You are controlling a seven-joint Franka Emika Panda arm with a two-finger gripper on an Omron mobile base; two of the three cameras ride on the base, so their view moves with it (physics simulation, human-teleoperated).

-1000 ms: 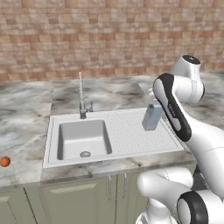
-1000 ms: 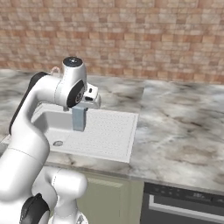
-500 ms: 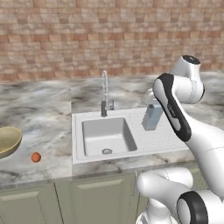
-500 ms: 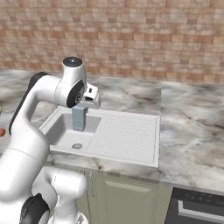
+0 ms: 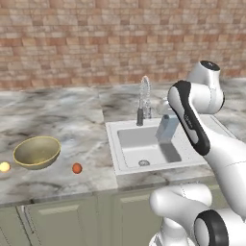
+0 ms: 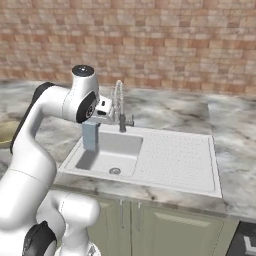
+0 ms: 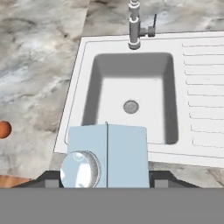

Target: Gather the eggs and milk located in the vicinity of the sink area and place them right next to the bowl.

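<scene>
My gripper is shut on the milk, a pale blue-grey carton held upright in the air over the sink. In the right base view the milk hangs under the gripper above the basin's left half. The hand view looks down on the carton's top, with a dark fingertip at each side and the sink below. The olive-tan bowl sits on the counter left of the sink. An orange-brown egg lies just right of the bowl; the hand view has the egg at its left edge.
A chrome spring-neck faucet stands behind the basin. The ribbed drainboard lies right of the basin. A small yellow round thing rests left of the bowl. A brick wall backs the marble counter.
The whole picture has slid to the right, so the base has driven left; the bowl and small yellow round thing have come into view. The carton stays in the gripper, and the arm holds its pose.
</scene>
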